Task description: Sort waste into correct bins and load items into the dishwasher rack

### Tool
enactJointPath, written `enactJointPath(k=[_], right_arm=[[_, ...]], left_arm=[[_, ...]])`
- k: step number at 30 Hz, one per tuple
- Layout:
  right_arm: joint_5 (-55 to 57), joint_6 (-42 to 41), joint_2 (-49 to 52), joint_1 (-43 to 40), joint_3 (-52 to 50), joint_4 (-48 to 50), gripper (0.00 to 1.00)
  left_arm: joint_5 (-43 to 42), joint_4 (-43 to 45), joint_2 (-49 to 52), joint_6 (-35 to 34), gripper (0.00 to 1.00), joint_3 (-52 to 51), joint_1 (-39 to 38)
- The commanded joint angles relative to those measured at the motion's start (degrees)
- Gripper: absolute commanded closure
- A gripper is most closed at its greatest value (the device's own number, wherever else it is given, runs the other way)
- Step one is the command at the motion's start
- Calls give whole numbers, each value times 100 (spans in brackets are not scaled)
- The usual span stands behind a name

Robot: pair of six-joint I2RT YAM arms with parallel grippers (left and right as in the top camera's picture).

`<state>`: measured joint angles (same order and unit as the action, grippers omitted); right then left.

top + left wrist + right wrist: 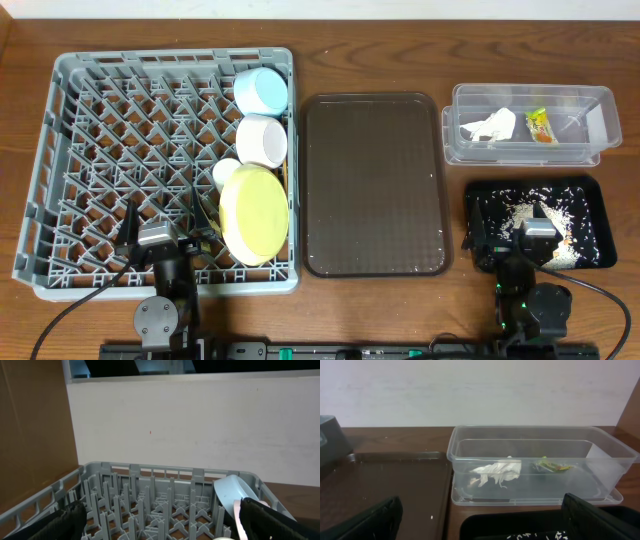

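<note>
- Left gripper [162, 521] spread open above the grey rack [160, 471]
- Right gripper [485, 519] spread open above the black tray [530, 184]
- Napkin [497, 472] and wrapper [551, 465] lie in clear tub [615, 455]

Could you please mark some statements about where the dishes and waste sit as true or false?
1. The yellow plate stands in the grey rack. True.
2. The crumpled napkin lies on the brown serving tray. False: it lies in the clear tub, beside the snack wrapper.
3. The rice scraps lie in the black tray. True.
4. The light blue bowl sits on the table outside the rack. False: it is in the rack's far right corner.
5. The left gripper holds the white cup. False: it is open and empty; the cup sits in the rack.
</note>
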<state>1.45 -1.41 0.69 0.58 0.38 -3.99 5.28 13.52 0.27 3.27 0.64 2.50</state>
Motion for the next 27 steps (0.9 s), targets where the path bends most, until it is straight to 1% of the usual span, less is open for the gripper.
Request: enactJointPath(k=[1,6,8,14,27], right_arm=[[-11,85,-37,-42,-7,-22,1],[-13,85,-37,-42,-7,-22,1],[-11,85,-37,-42,-7,-22,1],[-13,85,-37,-42,-7,-22,1],[-13,85,-37,-42,-7,-22,1]], left_arm=[[-33,9,-7,79,2,-42,-17],[-33,-323,-4,79,2,-42,-17],[-33,-581,-4,79,2,-42,-17],[-33,-1731,-4,79,2,-42,-17],[-33,-1733,76,79,2,-37,-17]])
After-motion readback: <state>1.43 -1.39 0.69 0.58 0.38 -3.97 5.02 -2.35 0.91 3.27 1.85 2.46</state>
